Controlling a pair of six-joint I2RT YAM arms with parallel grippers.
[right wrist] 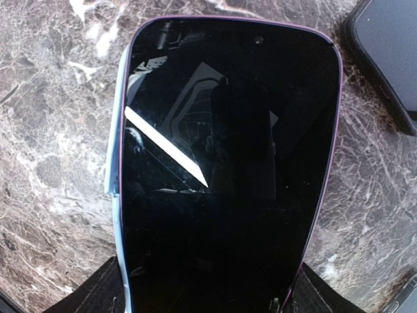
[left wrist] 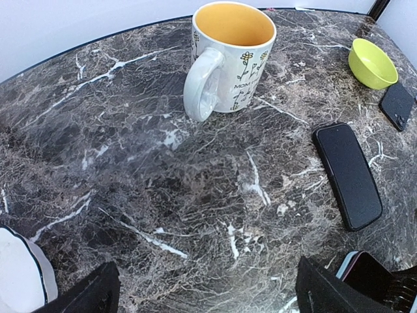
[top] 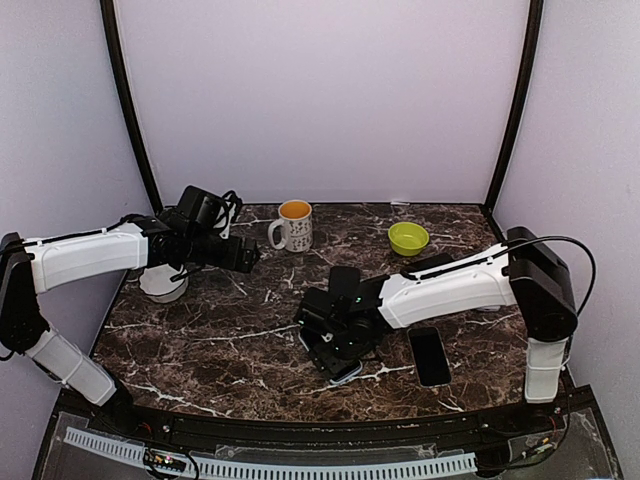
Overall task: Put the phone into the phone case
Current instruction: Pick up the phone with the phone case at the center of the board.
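One phone (right wrist: 228, 163) clamped widthwise in right pincer (right wrist: 208, 287), long axis across the way its fingers point, left pincer (left wrist: 212, 290) open.

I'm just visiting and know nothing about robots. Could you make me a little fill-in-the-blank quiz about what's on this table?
1. The small bowl is ___ in colour.
2. The mug stands ___, not tipped over.
3. The right gripper has a ___ between its fingers.
4. The left gripper is open and holds ___.
Missing words: green; upright; phone; nothing.
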